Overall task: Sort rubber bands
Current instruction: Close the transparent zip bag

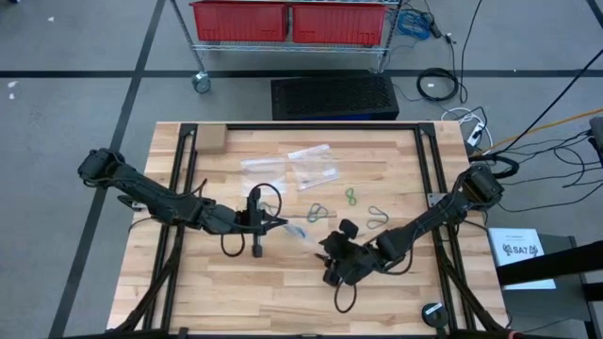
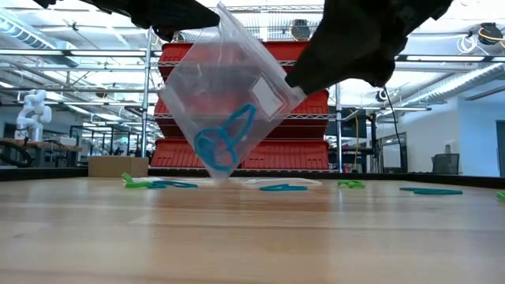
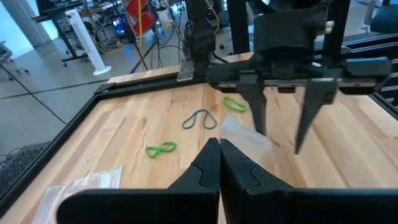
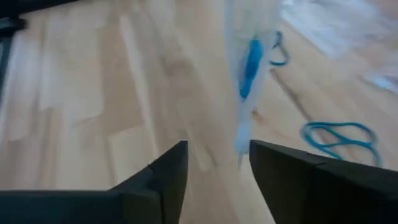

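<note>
Two or so blue rubber bands [image 2: 225,140] seen inside a clear bag [image 2: 237,75]; exact count not readable, loops overlapping. Hanging tilted just above mid-table, with its lowest corner touching or nearly touching the wood.

Found pinched at one top corner by the left gripper [image 1: 276,223], fingers pressed together. Found flanked by the right gripper [image 4: 217,155], fingers apart, bag just ahead of the gap and not clamped.

Counted loose on the table [image 1: 236,282], in the low view: three green bands [image 2: 134,183] and three blue-to-teal bands [image 2: 282,188], six in all. Only three made out clearly from above, lying between 1 and 3 o'clock of the held bag. Possibly more hidden behind the bag.

Counted further: at least two spare bags [image 1: 306,155] lying flat toward 12 o'clock.

Handling, as a judgement:
- Nearly weightless, soft and stretchy; no risk of breakage.
- Lying flat on wood, so hard to get under; best nipped across one strand at a loop end, fingertips pressed down to the surface.
- Likely to cling to a finger pad or spring sideways on release.
- Bag film equally light, limp and slippery; best gripped at the stiffer top edge, mouth kept open for dropping in.
</note>
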Robot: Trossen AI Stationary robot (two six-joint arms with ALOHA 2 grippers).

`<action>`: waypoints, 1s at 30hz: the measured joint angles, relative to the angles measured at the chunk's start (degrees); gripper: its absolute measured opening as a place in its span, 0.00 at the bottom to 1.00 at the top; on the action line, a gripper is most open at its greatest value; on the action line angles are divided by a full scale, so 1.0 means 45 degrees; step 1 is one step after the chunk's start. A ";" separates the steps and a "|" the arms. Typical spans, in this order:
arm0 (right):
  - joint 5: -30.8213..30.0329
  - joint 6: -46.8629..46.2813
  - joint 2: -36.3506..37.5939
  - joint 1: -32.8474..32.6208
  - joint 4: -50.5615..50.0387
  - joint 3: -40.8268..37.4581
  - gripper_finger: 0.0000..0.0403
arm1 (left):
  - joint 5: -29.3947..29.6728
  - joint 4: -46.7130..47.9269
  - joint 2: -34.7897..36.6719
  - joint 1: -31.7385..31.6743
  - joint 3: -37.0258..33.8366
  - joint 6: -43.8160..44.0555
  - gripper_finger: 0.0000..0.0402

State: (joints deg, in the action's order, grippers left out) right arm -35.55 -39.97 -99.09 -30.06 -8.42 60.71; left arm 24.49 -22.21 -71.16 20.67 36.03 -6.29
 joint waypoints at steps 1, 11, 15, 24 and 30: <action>0.0161 0.0046 0.0000 0.0000 0.0096 0.0000 0.42 | 0.0000 -0.0002 0.0000 0.0000 0.0000 -0.0002 0.00; 0.0219 0.0182 0.0000 0.0277 -0.0546 0.0005 0.34 | 0.0000 -0.0033 0.0000 0.0000 0.0000 -0.0008 0.00; 0.0012 0.0152 0.0000 0.0369 -0.0876 0.0005 0.13 | 0.0000 -0.0251 0.0000 0.0000 0.0000 -0.0044 0.00; -0.0776 -0.0112 0.0111 0.0014 -0.1598 0.0010 0.00 | -0.0005 -0.0129 0.0005 0.0053 0.0000 -0.0100 0.00; -0.1275 -0.1153 0.0528 -0.0342 -0.3071 0.0029 0.00 | -0.0010 0.0759 0.0000 0.0288 0.0000 0.0262 0.00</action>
State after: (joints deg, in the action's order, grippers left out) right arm -41.29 -45.16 -96.71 -31.60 -22.24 60.84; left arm 24.45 -18.79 -71.16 21.96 36.03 -5.12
